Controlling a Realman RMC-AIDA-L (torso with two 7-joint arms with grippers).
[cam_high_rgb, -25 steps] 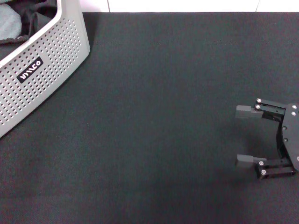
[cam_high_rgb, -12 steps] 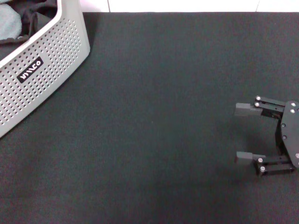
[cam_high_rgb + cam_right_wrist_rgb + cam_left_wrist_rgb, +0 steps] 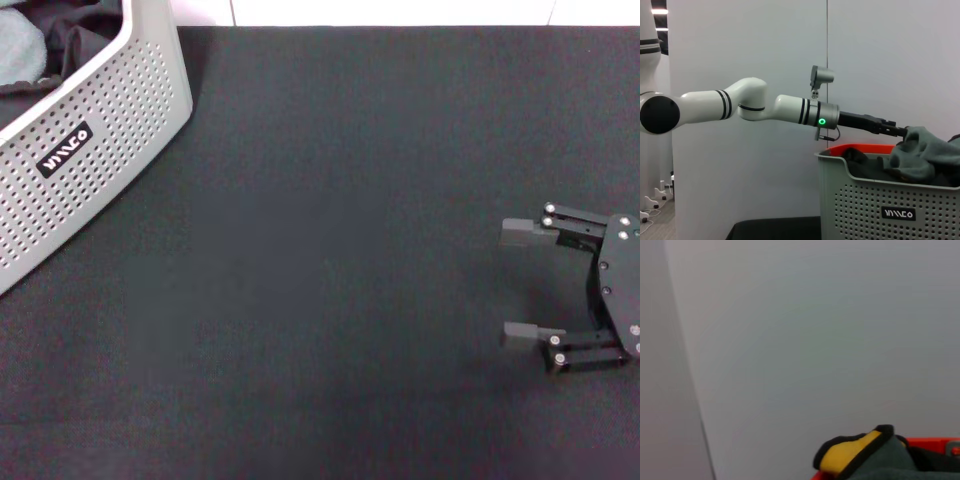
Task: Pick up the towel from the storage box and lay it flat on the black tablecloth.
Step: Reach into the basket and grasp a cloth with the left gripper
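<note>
I am reaching the left gripper [image 3: 900, 131] over the storage box [image 3: 880, 205]; it is meeting the towel [image 3: 920, 152], grip unclear. Right gripper [image 3: 520, 285] is waiting, jaws apart, over the black tablecloth [image 3: 330, 250], keeping the spread area free.

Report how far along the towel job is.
Nothing is laid yet: the black tablecloth carries no towel. In hand: the left hand is at the towel heaped in the storage box. Left: lift, carry, spread. The right hand waits open over the cloth.
</note>
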